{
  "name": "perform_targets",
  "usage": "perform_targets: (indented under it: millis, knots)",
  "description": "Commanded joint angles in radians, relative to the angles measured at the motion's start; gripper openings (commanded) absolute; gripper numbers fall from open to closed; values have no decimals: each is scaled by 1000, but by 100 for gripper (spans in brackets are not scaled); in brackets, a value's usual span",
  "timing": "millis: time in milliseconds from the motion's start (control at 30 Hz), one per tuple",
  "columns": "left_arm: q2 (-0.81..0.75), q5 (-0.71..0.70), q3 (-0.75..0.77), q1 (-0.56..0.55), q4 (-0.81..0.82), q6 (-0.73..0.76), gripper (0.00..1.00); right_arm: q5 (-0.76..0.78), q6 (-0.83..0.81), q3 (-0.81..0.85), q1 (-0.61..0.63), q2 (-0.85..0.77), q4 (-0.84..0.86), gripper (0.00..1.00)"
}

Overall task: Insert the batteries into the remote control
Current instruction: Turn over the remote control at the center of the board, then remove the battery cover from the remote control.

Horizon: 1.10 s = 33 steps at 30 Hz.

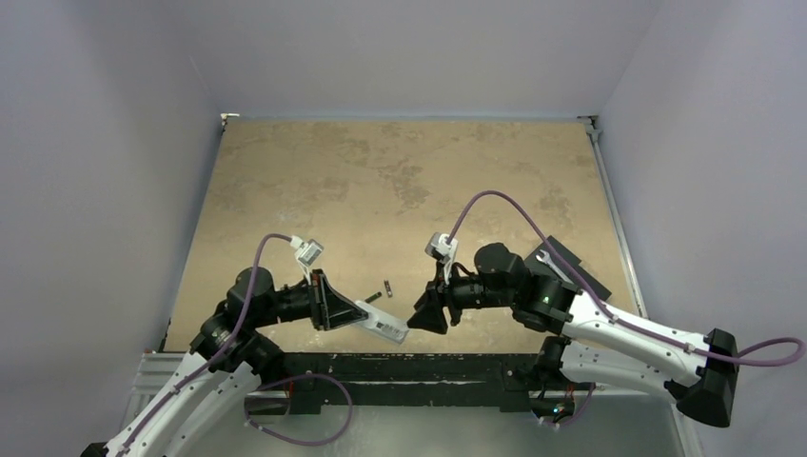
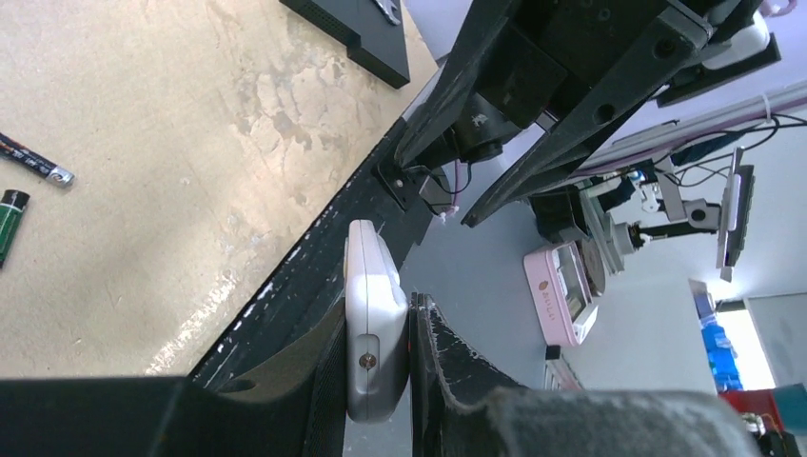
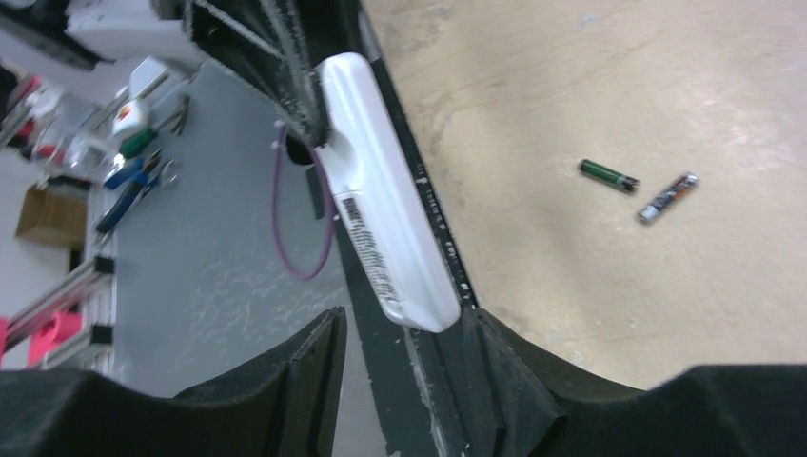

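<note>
Grips small white oblong remote [image 1: 383,327] in closed left hand [image 1: 352,309], long axis aimed at the spread, empty right hand [image 1: 416,322]; held end hidden between fingers.

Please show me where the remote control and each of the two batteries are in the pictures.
remote control [image 3: 400,224]: right wrist view, middle of its white body.
green battery [image 3: 609,174]: right wrist view, middle of its length.
second battery [image 3: 668,197]: right wrist view, middle of its length.

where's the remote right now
Top view: the remote control is clamped in the left hand at the near edge of the table, just in front of the batteries.
</note>
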Motion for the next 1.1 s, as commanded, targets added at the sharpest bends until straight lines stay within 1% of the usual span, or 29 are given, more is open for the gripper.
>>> perform_targets:
  millis: [0, 133, 300, 433, 600, 833, 1067]
  knots:
    - [-17, -54, -20, 6, 79, -64, 0, 158, 82, -42, -3, -79, 28, 58]
    - [-27, -94, -38, 6, 83, -93, 0, 262, 172, -82, -3, -158, 17, 65]
    - [-32, -128, -80, 6, 113, -131, 0, 315, 246, -123, -3, -221, 9, 66]
    - [-51, -164, -109, 6, 149, -170, 0, 290, 296, -146, -3, -243, 32, 65]
    - [-72, -188, -151, 6, 222, -230, 0, 262, 373, -208, -3, -273, 139, 65]
    - [-127, -220, -201, 7, 288, -309, 0, 213, 455, -272, -1, -262, 289, 65]
    - [-250, -272, -245, 6, 301, -394, 0, 274, 520, -309, -1, -259, 358, 65]
